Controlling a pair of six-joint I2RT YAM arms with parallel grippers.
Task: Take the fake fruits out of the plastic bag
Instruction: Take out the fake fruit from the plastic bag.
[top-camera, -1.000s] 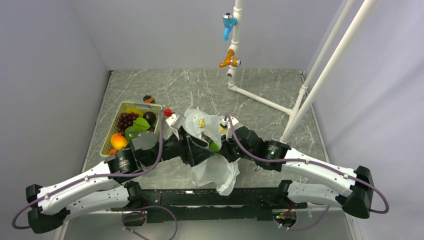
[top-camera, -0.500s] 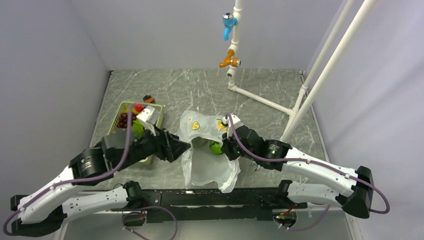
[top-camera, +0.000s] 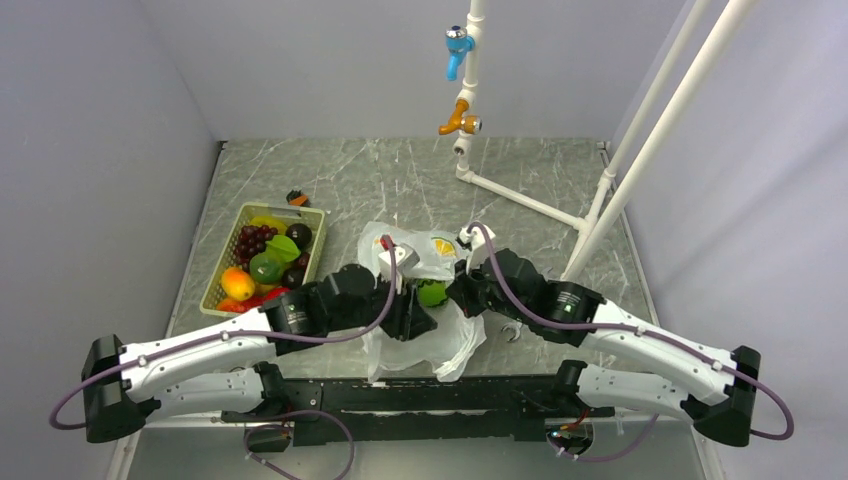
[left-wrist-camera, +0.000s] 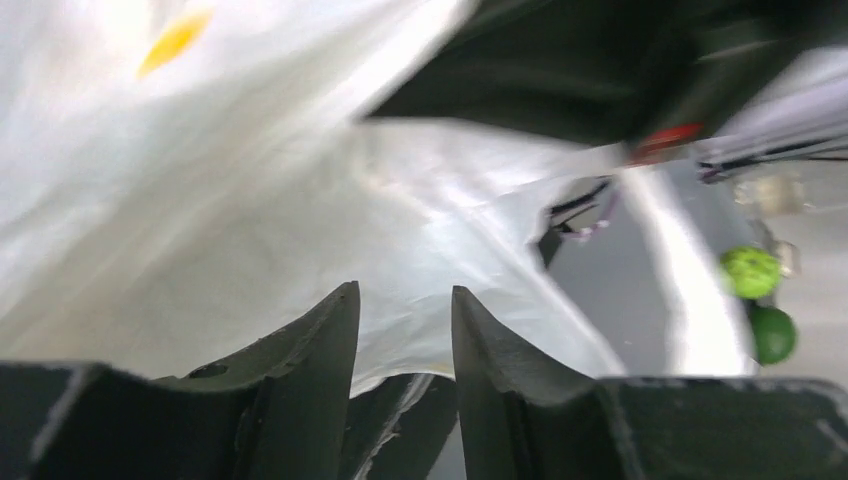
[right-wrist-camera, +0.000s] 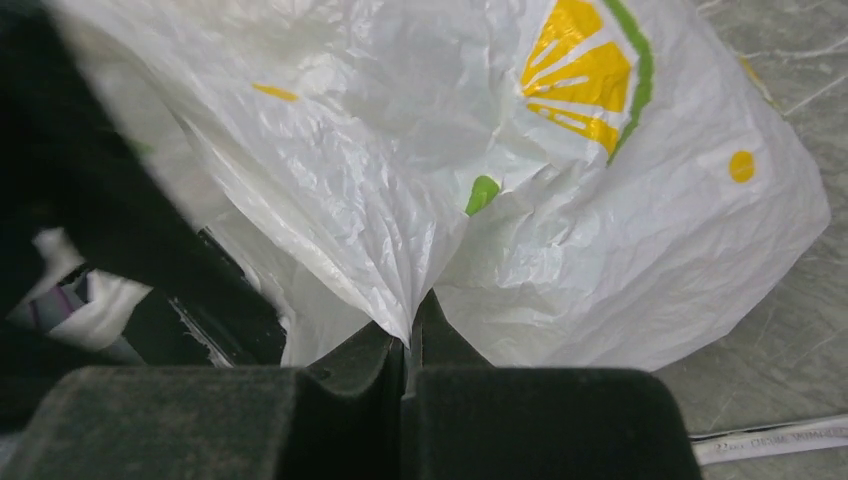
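Observation:
The plastic bag (top-camera: 425, 335) lies crumpled at the table's middle, white with lemon prints. A green ball (top-camera: 432, 293) shows at its mouth. My right gripper (top-camera: 460, 292) is shut on a fold of the bag (right-wrist-camera: 600, 200), the film pinched between its fingertips (right-wrist-camera: 410, 335). My left gripper (top-camera: 415, 318) is open at the bag's mouth, white film (left-wrist-camera: 300, 230) just beyond its fingers (left-wrist-camera: 405, 305). Two green balls (left-wrist-camera: 752, 272) show at the right of the left wrist view. Other fake fruits, purple grapes (top-camera: 252, 238), an orange one (top-camera: 237, 282) and a green one (top-camera: 265, 267), lie in the tray.
The cream tray (top-camera: 221, 258) stands at the left of the table. A small orange and black piece (top-camera: 297, 198) lies behind it. A white pipe frame (top-camera: 520, 200) with taps rises at the back right. Grey walls close both sides.
My left arm swung out over the tray half a second ago and is now back at the bag's mouth. My right gripper kept its hold on the bag.

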